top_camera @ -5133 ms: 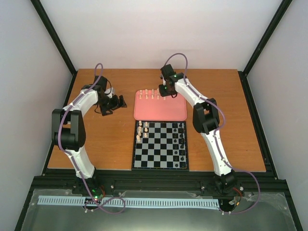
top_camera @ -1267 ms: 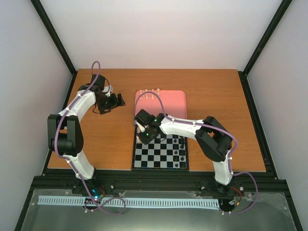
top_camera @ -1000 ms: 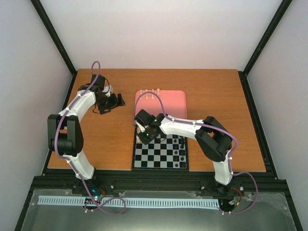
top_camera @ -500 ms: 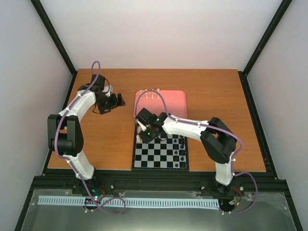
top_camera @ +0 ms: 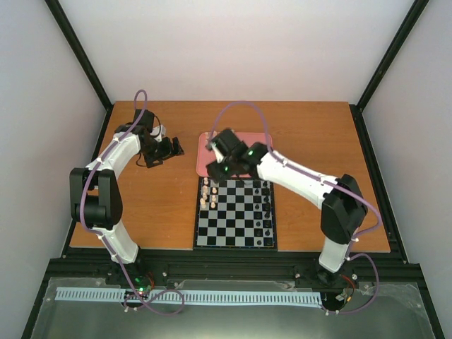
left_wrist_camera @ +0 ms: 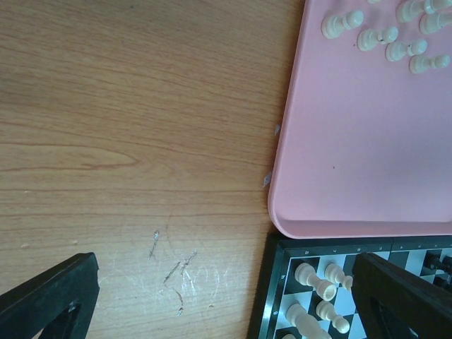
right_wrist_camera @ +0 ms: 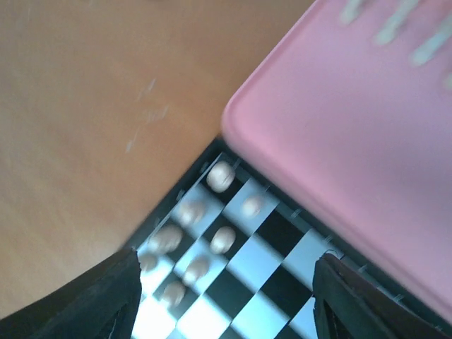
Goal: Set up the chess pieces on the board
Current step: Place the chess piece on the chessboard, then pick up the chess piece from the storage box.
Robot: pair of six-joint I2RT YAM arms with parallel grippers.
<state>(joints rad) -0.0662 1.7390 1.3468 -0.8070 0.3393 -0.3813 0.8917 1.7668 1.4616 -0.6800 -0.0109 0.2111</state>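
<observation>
Plainly, white walls [top_camera: 247, 49] enclose the wooden table [left_wrist_camera: 106, 141] (scratched near the board [left_wrist_camera: 272, 296]); left tool [left_wrist_camera: 226, 304] and right tool [right_wrist_camera: 226, 296] gape, empty.

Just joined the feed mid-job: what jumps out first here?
The right end effector hangs open above where the pink tray meets the far-left corner of the board, with a cluster of cream chess pieces standing on that corner. More cream pieces sit at the tray's far edge; black pieces line the board's right edge.
</observation>
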